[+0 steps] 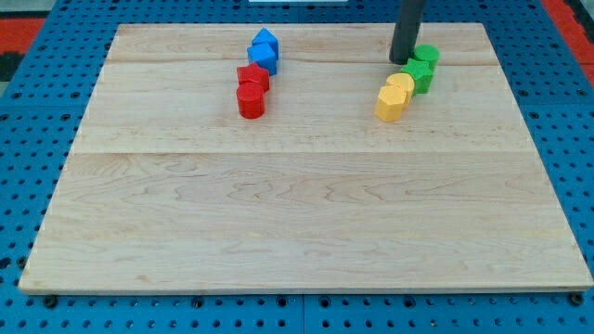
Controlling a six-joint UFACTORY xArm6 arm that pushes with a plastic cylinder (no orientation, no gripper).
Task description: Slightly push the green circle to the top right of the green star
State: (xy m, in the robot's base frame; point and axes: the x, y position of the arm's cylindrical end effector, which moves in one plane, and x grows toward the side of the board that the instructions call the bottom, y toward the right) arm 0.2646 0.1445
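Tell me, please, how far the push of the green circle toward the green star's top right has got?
Looks done: the green circle already sits up and to the view's right of the green star, touching it. In hand: my tip stands right beside the circle, on its left. Left: at most a small nudge, then backing off. The yellow blocks sit against the star's lower left.

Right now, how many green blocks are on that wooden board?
2, both near the view's top right: one green block just right of my tip, the other green block below it, touching the yellow blocks. None looks hidden.
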